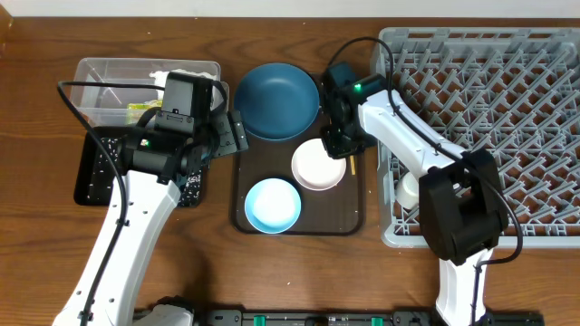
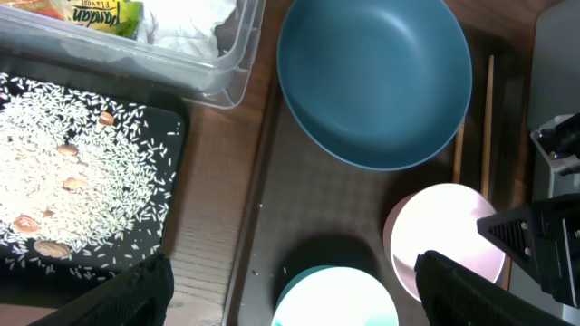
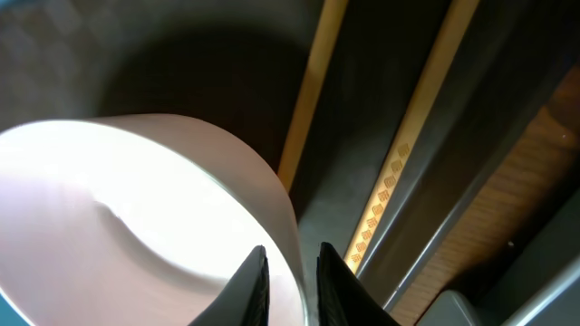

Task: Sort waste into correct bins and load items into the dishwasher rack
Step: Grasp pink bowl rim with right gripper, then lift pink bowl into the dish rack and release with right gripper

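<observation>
1. We see a wooden table [image 1: 299, 272], brown with visible grain, filling the overhead view.
2. We see a dark brown tray [image 1: 337, 210] lying flat near the table's middle.

Item 1: cream bowl [image 3: 136, 217]. Brightly lit, fills the near left; its curved rim runs towards the near centre.

Item 2: right gripper [image 3: 292, 276]. Two dark fingertips [image 3: 252, 282] at the near edge, narrowly apart, one inside the bowl's wall and one outside, close against the rim.

Item 3: left chopstick [image 3: 311, 91]. Plain light wood, lying flat, its near end hidden behind the bowl's rim.

Item 4: right chopstick [image 3: 419, 118]. Roughly parallel, apart from the first; diamond pattern near its lower end.

Item 5: dark brown tray [image 3: 181, 63]. Textured floor under bowl and chopsticks, raised edge on the right.

Item 6: wooden table [image 3: 517, 217]. Beyond the tray's edge, near right.
</observation>
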Controlling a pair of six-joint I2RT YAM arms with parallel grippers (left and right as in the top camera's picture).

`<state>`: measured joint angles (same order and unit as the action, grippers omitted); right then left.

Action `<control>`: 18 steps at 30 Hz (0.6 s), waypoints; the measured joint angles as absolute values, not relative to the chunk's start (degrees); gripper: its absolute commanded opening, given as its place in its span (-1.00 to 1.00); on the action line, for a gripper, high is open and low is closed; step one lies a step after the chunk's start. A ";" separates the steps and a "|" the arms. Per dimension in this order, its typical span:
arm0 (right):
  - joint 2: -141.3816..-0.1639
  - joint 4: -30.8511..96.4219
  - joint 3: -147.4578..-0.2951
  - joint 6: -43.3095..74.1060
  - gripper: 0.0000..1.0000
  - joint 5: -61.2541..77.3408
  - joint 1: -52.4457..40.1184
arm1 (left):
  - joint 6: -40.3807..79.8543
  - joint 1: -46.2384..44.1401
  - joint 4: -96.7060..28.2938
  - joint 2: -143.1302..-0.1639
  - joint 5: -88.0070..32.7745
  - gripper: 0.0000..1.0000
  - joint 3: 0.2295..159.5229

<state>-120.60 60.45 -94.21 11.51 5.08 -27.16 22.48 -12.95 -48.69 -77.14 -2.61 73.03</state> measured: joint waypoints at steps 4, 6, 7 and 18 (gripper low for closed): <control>-120.60 60.51 -93.84 11.29 -0.97 4.97 -27.75 | 22.48 -12.95 -48.71 -77.14 -2.61 0.76 73.03; -120.60 60.47 -93.84 11.31 -0.97 4.91 -28.01 | 22.48 -12.95 -48.71 -77.14 -2.61 0.75 73.03; -120.60 60.53 -93.82 11.31 -0.98 4.91 -28.05 | 22.48 -12.95 -48.69 -77.14 -2.61 0.75 73.03; -115.87 65.56 -94.13 11.51 -0.98 4.58 -26.52 | 22.48 -12.95 -48.69 -77.14 -2.61 0.75 73.03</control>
<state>-115.87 65.56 -94.13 11.51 4.58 -26.52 22.48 -12.95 -48.69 -77.14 -2.61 73.03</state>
